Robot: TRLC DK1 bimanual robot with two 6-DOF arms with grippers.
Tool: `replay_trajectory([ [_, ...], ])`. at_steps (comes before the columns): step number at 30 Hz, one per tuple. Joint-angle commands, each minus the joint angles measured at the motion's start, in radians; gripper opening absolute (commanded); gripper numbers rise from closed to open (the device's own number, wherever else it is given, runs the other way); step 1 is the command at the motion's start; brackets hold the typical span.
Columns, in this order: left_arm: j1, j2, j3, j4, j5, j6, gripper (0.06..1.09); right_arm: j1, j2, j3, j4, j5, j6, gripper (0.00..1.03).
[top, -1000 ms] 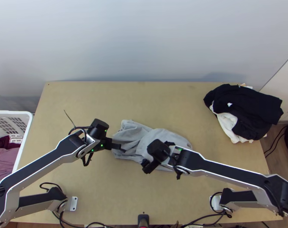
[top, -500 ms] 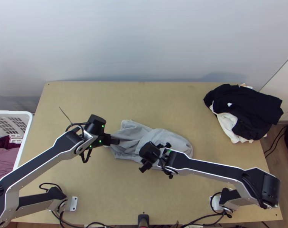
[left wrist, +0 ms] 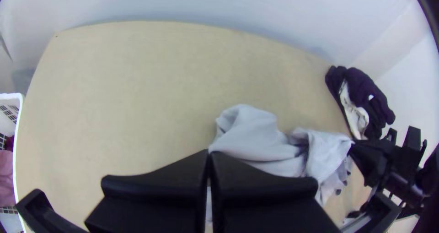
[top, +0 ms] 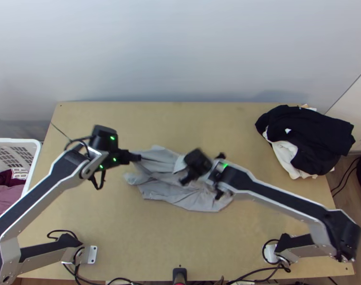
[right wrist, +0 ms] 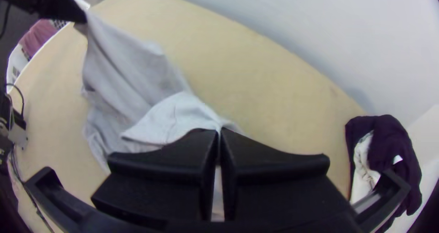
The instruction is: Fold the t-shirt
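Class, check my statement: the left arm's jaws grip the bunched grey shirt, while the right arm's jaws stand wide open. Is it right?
Not quite: the right gripper isn't open. The right wrist view shows its jaws closed on the grey shirt. The rest holds: the left gripper grips that bunched shirt too.

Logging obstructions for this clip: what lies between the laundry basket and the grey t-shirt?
The left arm, extending over bare wooden tabletop, with its fingers gripping the t-shirt; the top view shows it.
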Motion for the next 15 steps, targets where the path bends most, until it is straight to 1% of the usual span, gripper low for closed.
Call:
replay_trajectory([
  [1,0.119,0.004,0.153,-0.049,0.015,0.0,0.09,-0.169,-0.072,0.211,-0.12,0.007,-0.044,0.03],
  [6,0.189,0.027,0.341,-0.113,0.017,-0.001,0.09,-0.27,-0.121,0.317,-0.183,0.002,-0.05,0.03],
  [15,0.315,0.093,0.726,-0.237,0.017,-0.009,0.09,-0.417,-0.222,0.471,-0.223,0.004,-0.078,0.03],
])
